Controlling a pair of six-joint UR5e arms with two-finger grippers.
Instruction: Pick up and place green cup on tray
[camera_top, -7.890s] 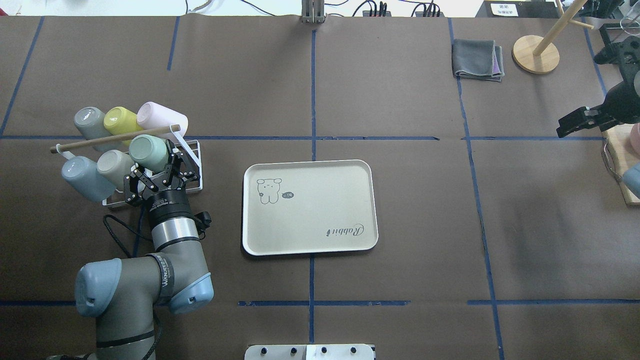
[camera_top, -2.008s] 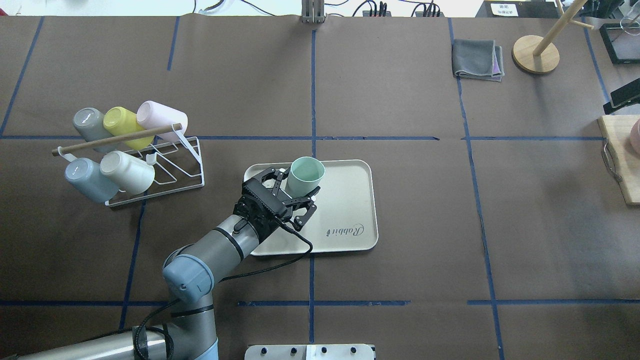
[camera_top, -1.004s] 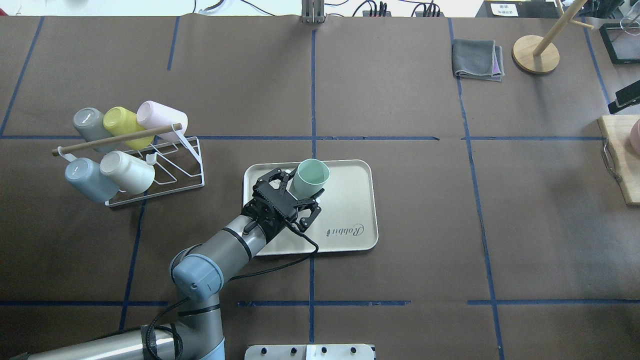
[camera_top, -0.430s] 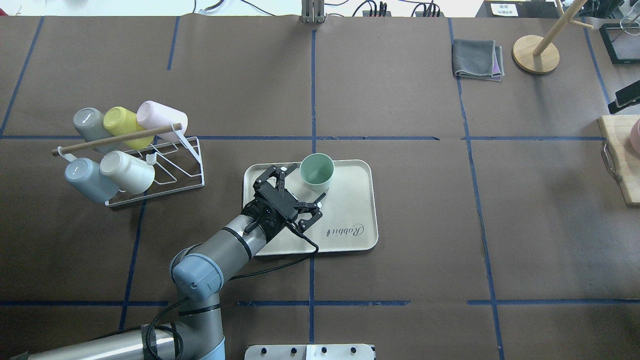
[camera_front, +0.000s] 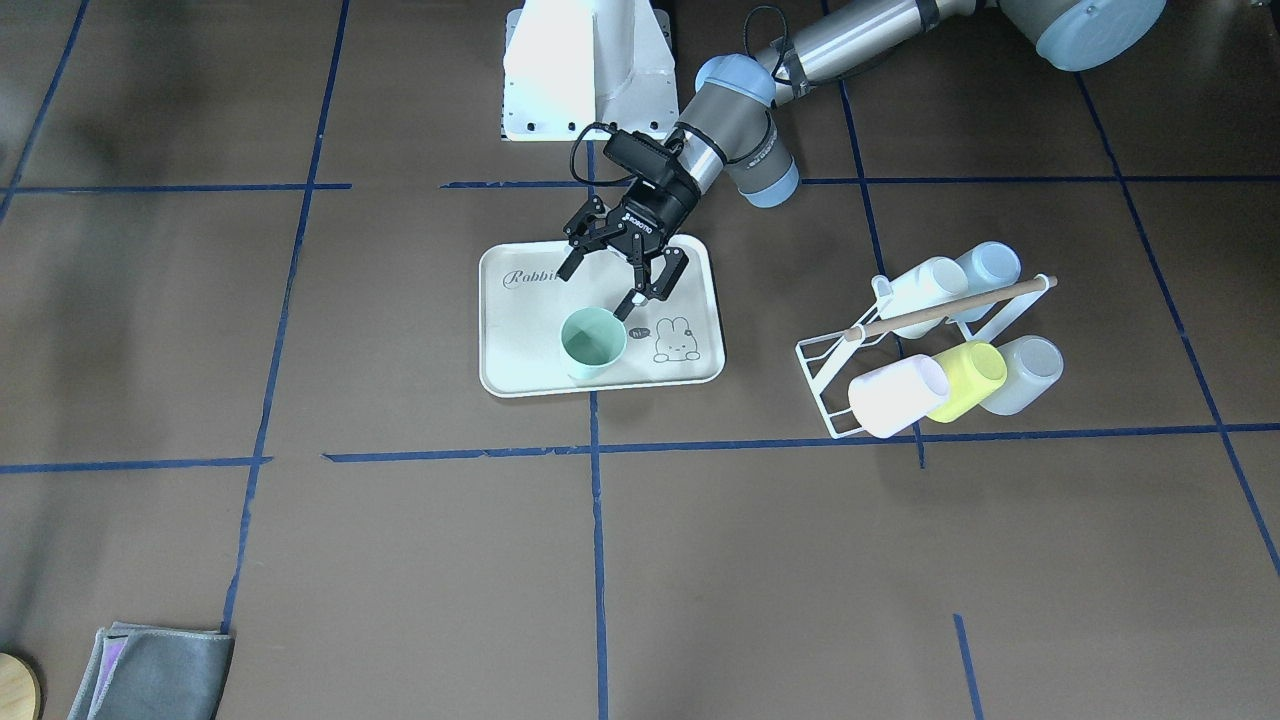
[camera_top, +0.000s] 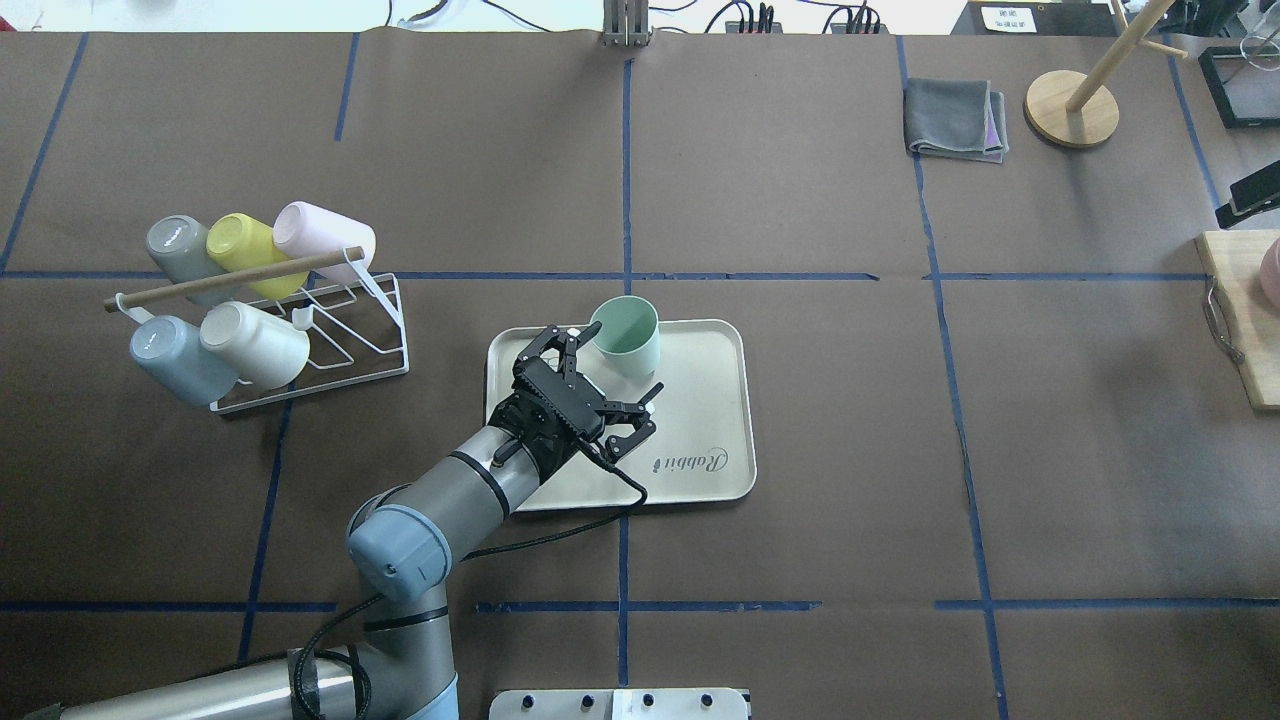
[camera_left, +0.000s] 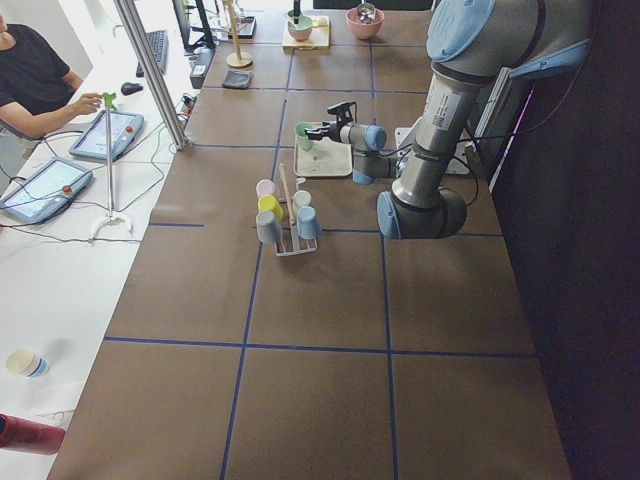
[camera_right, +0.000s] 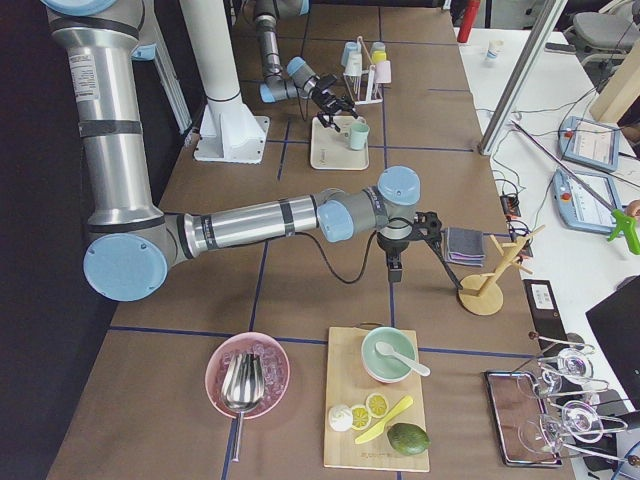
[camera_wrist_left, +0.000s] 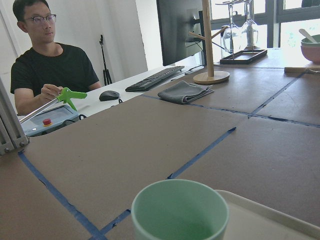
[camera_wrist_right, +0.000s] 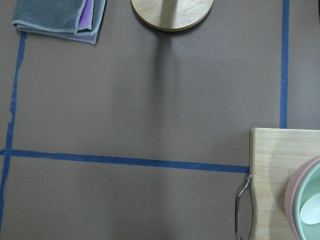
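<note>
On the far edge of the tray (camera_front: 520, 345), away from the robot, the green cup (camera_front: 593, 340) stands upright, mouth up, with nothing gripping it. Left gripper (camera_front: 600, 288) sits just on the robot's side of it, jaws spread wide and empty. Cup axis is vertical, so the retreat should go straight back toward the base. Right gripper (camera_right: 397, 262) is well apart; it's open and empty.
</note>
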